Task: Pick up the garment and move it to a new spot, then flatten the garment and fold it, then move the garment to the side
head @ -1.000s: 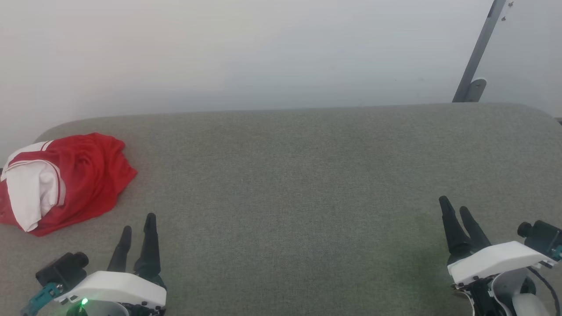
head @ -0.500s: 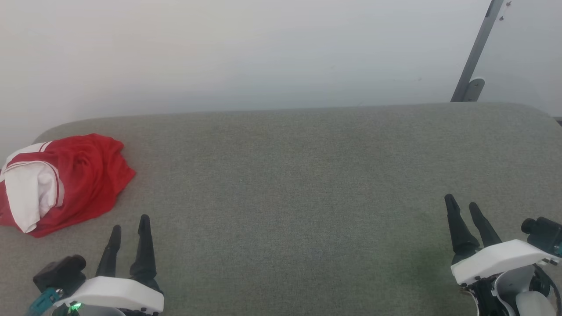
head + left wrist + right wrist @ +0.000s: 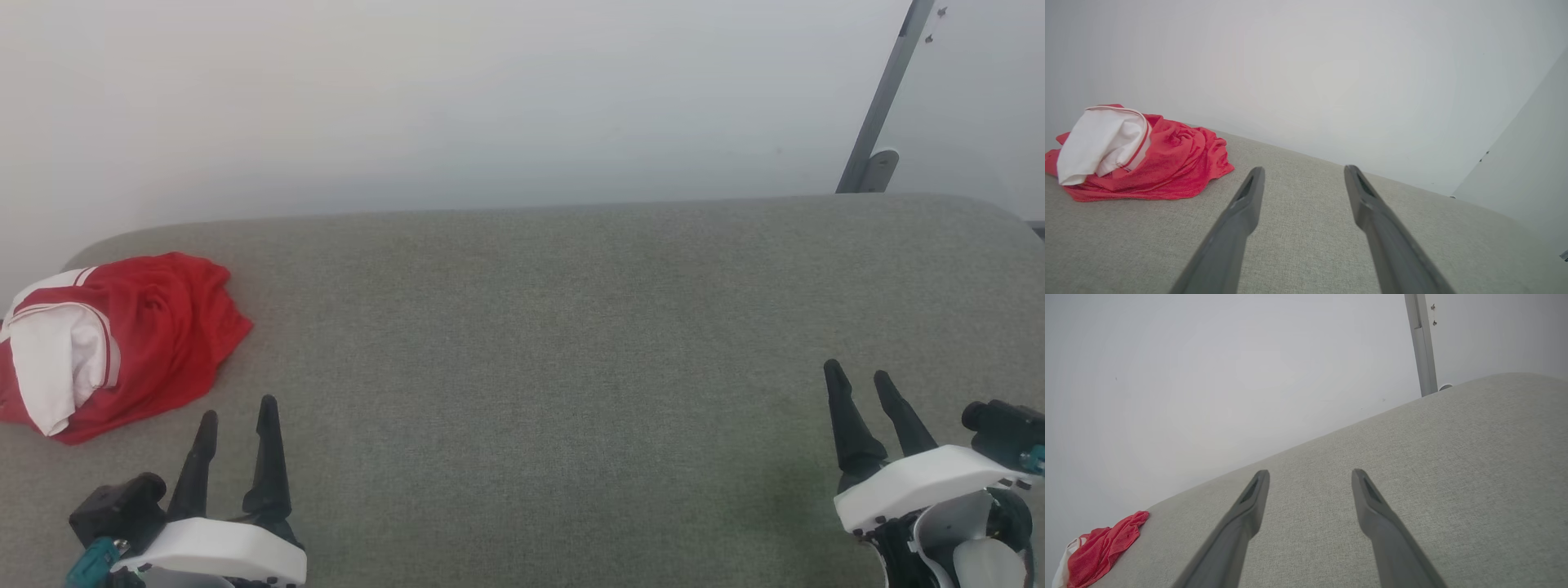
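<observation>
A: Where is the garment (image 3: pixel 122 343)?

B: It is far over on the left of the gray soft top (image 3: pixel 571 367), close to the left edge. It sits in a scrunched-up heap, not flat.

A: What colors does it have?

B: It is mostly red. A white sleeve (image 3: pixel 57 367) with thin red stripes lies on the left part of the heap. I cannot tell what is printed on the shirt, because the cloth is all bunched.

A: Is a robot hand holding it?

B: No. The left gripper (image 3: pixel 237 408) is near the heap, a bit to its right and closer to the robot, but it is not touching the cloth. Its two dark fingers stand wide apart with nothing between them. They point toward the far side.

A: And the other one?

B: The right gripper (image 3: pixel 856 371) is way over on the right side, well apart from the shirt. Its fingers are spread wide too, and it holds nothing. Bare gray cloth is under it.

A: What is at the back?

B: A plain pale wall (image 3: pixel 408 98). At the far right, a gray metal pole (image 3: pixel 886 90) leans up along it.
</observation>
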Tool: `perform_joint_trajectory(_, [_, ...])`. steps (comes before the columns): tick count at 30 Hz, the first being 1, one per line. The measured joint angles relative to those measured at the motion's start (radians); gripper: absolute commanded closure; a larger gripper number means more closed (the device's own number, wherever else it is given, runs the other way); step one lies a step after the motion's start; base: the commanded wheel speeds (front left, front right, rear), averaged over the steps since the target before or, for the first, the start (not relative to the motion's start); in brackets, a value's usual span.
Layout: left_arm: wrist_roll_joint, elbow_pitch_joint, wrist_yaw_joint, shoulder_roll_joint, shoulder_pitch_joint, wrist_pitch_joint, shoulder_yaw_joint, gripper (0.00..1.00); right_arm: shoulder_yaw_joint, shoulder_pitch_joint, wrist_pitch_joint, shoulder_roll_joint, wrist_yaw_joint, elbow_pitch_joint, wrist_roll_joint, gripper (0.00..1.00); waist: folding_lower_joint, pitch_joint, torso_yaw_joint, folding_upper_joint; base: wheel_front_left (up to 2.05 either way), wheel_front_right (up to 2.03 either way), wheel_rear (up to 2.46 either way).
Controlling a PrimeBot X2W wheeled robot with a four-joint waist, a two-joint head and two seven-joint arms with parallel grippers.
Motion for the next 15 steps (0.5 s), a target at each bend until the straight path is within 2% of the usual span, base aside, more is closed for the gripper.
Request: perform_joint_trajectory(15, [0.126, -0.016, -0.01, -0.006, 0.016, -0.033, 0.011, 0.0, 0.008, -0.002, -0.02, -0.006, 0.0, -0.007, -0.1, 0.0, 0.0, -0.01, -0.004, 0.0, 0.0, 0.0, 0.0])
